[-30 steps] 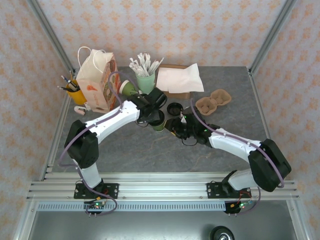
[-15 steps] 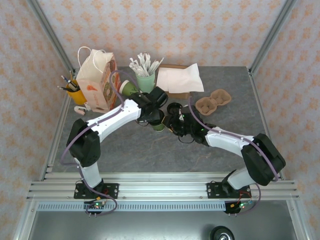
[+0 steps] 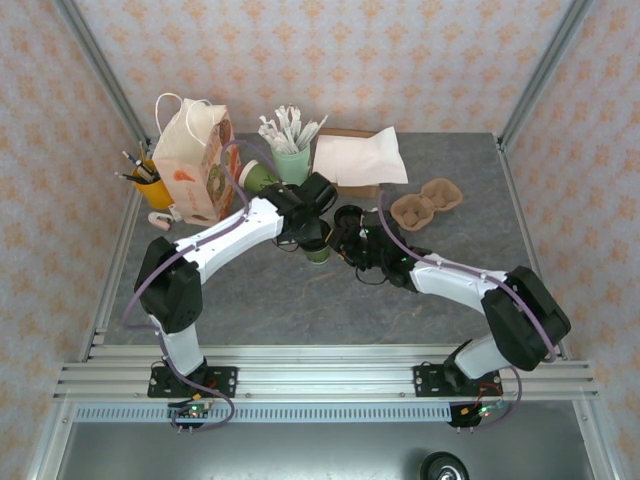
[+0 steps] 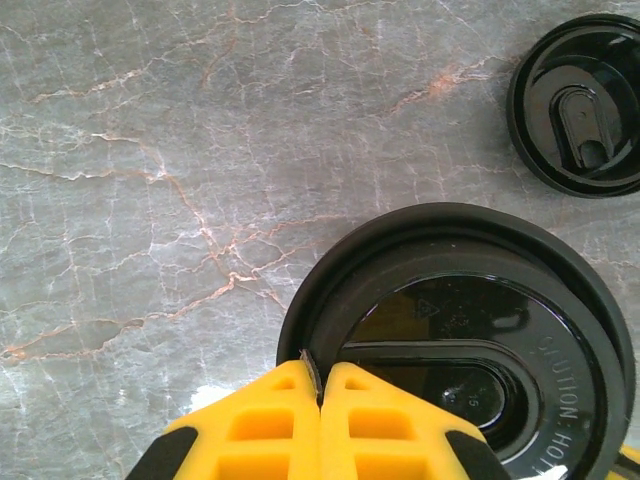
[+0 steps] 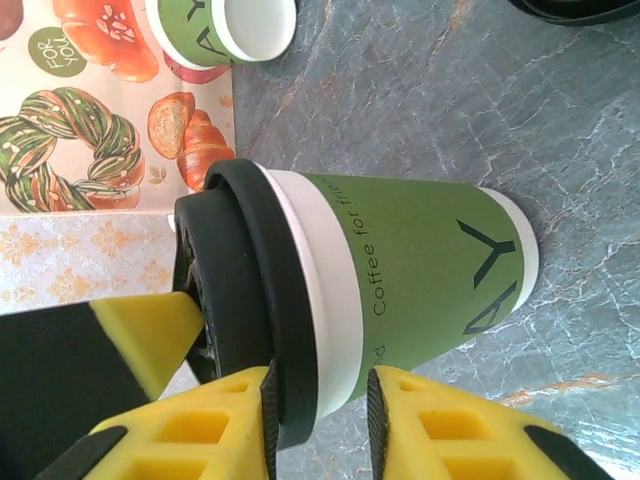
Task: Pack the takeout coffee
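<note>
Your left hand point(image 4: 320, 385) has its fingers pressed flat together with nothing between them, their tips resting on the edge of the black lid point(image 4: 470, 310) of the takeout coffee point(image 5: 410, 270). The cup stands upright near the middle of the counter point(image 4: 150, 150), close to the printed paper bag point(image 5: 90, 130) and the lidless cup point(image 5: 225, 30). Your right hand point(image 5: 320, 395) meets the cup from the side, its fingers a narrow gap apart with the lid's rim between them, though you cannot tell whether they pinch it; a second black lid point(image 4: 585, 110) lies loose nearby.
</note>
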Action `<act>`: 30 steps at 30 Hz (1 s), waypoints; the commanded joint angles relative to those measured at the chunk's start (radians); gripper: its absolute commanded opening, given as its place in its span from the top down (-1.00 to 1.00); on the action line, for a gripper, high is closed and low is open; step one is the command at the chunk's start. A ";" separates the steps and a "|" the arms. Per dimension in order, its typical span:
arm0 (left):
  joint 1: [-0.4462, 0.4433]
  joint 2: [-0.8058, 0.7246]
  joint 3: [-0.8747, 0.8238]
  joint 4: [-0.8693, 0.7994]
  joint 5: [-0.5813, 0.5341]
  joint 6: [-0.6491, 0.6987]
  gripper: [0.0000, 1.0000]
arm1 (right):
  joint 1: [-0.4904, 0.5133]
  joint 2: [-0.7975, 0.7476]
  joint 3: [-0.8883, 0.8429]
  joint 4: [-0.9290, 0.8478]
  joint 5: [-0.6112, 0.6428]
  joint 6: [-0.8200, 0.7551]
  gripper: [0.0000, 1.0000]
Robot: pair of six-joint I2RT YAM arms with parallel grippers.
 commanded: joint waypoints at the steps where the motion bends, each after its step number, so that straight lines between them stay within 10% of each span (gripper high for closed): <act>1: -0.008 0.044 -0.003 -0.069 0.028 0.036 1.00 | -0.004 0.046 0.025 -0.114 0.058 0.009 0.44; 19: -0.015 0.103 -0.037 -0.020 0.106 0.126 1.00 | -0.004 0.203 0.245 -0.835 0.154 -0.115 0.71; 30: -0.002 0.202 -0.138 0.051 0.130 0.169 1.00 | -0.035 0.420 0.134 -0.797 0.038 -0.164 0.81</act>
